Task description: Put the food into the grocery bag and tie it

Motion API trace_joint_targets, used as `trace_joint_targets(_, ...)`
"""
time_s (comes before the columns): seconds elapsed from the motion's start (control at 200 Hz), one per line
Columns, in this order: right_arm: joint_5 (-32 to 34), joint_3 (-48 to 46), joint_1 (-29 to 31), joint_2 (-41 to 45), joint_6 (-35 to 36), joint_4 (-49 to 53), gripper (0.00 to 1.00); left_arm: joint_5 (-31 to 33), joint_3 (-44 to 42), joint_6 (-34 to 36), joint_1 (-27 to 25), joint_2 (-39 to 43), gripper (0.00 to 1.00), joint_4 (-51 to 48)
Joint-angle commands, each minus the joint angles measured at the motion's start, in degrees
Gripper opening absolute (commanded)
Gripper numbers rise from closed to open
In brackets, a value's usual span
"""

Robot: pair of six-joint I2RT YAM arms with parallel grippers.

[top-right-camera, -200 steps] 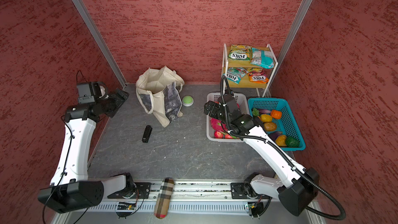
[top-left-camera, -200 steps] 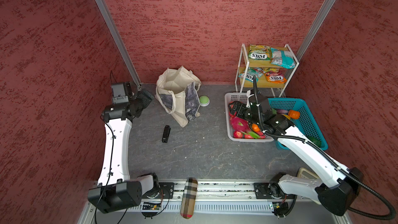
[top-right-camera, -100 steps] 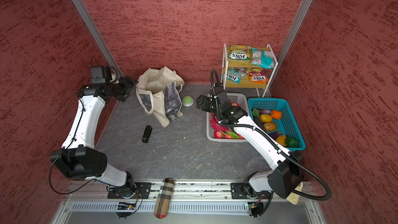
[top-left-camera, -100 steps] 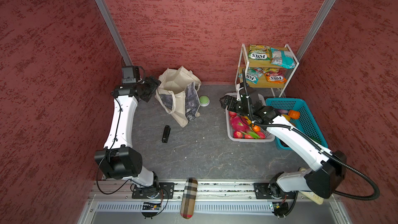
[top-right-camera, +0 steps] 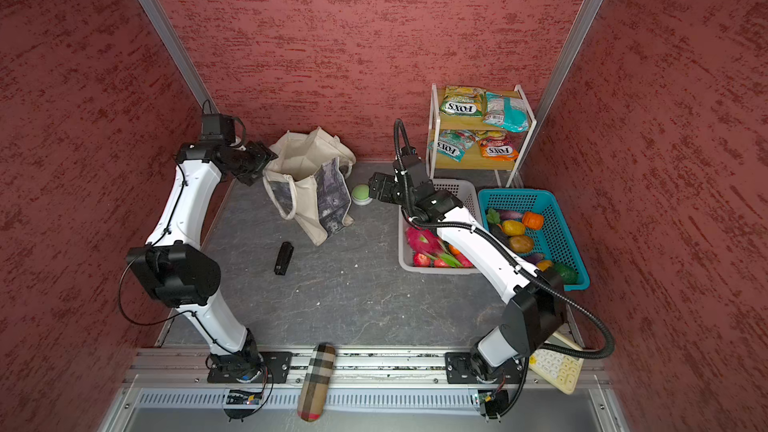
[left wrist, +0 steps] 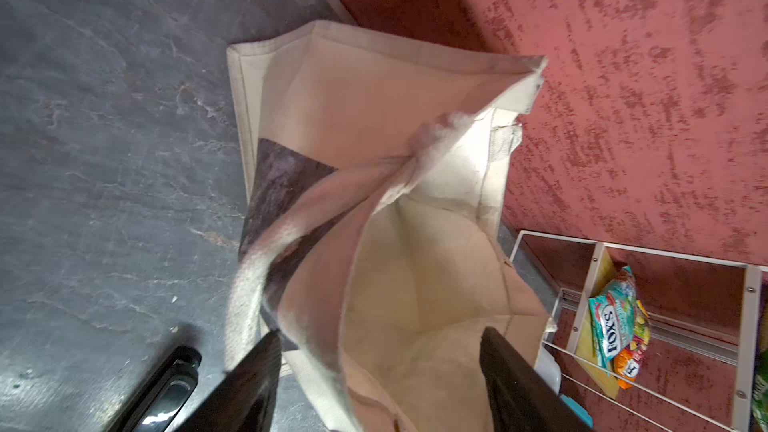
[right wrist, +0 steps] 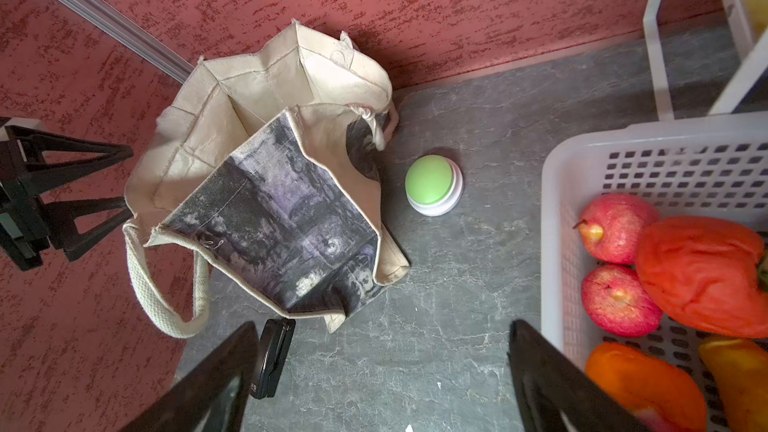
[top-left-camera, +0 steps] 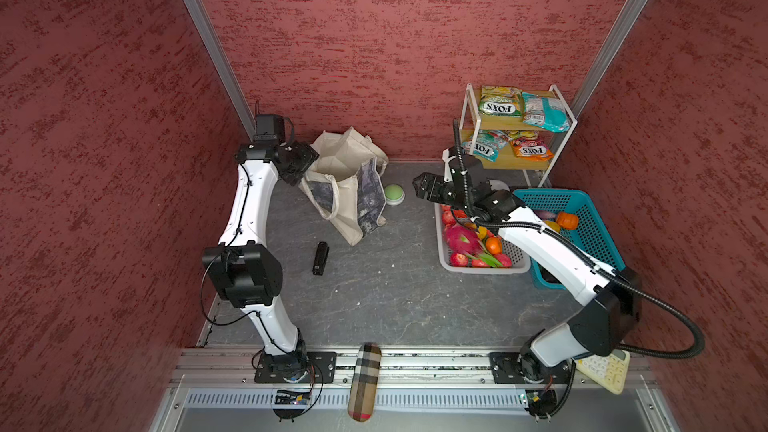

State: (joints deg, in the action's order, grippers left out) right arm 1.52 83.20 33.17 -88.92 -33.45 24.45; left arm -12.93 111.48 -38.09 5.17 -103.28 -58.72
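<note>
Bag-opening step, I judge. Left jaws spread astride the rim of the grocery bag (top-left-camera: 345, 184), nothing pinched; bag slumps open and empty by the back wall (top-left-camera: 395, 56). Right jaws spread, empty, beside the white basket (top-left-camera: 486, 271) holding the food (top-left-camera: 463, 238). Next: clamp the rim, then fetch fruit.

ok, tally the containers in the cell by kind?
tote bag: 1
baskets: 2 (white basket, blue basket)
shelf rack: 1
total: 4
</note>
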Motion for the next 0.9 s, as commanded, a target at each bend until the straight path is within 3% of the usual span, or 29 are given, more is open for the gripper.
trace_joint_targets(0.0,-0.49,1.92,0.14,-1.24,1.44,-1.79,0.94,2.36,2.42,3.35,-0.16,-0.92,0.68,-2.88)
trace_joint_targets(0.095,-1.10,3.87,0.14,-3.65,2.30,-2.05,0.93,0.25,4.61,4.11,-0.07,-3.18,0.58,-3.85)
trace_joint_targets(0.386,-2.50,13.74,-0.02,-10.69,3.09,1.84,0.93,-3.42,7.82,4.29,0.43,-8.36,0.46,-2.83)
trace_joint_targets(0.767,0.03,13.42,-0.22,-8.15,2.28,3.15,0.93,-6.69,13.59,7.95,0.47,-11.15,0.00,-4.98)
trace_joint_targets(0.892,0.71,12.41,-0.20,-6.18,1.33,3.15,0.93,-10.49,18.24,9.36,-0.51,-11.80,0.00,-5.87)
